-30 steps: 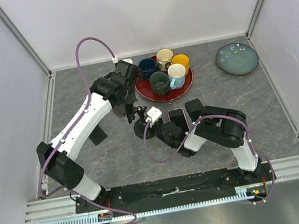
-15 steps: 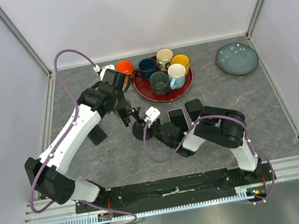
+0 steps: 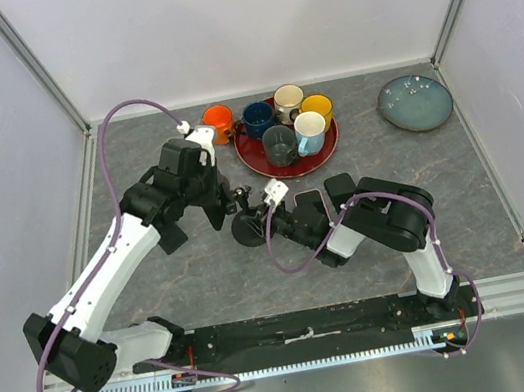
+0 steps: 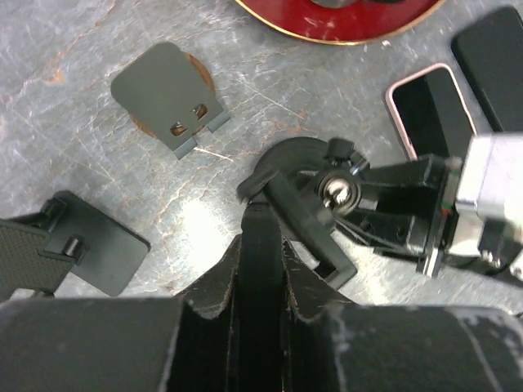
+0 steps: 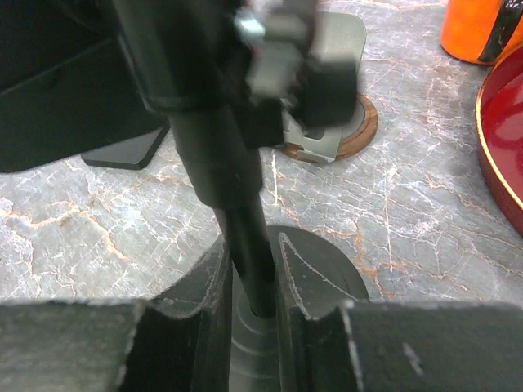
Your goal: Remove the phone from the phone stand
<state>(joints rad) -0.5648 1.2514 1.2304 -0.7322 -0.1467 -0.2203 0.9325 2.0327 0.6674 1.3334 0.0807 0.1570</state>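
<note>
Clamping phone stand (image 5: pixel 219 155) pole w/ R gripper (image 5: pixel 249 282), fingers tight; L gripper (image 4: pixel 261 245) pinches its bracket; phone (image 4: pixel 429 110) flat on bench (image 4: pixel 82 147).

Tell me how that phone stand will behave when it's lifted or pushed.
Probably rigid: the phone stand has a thin, stiff-looking pole. Its round base looks small for the height, so it may tip. The ball joint likely swivels under a push.
</note>
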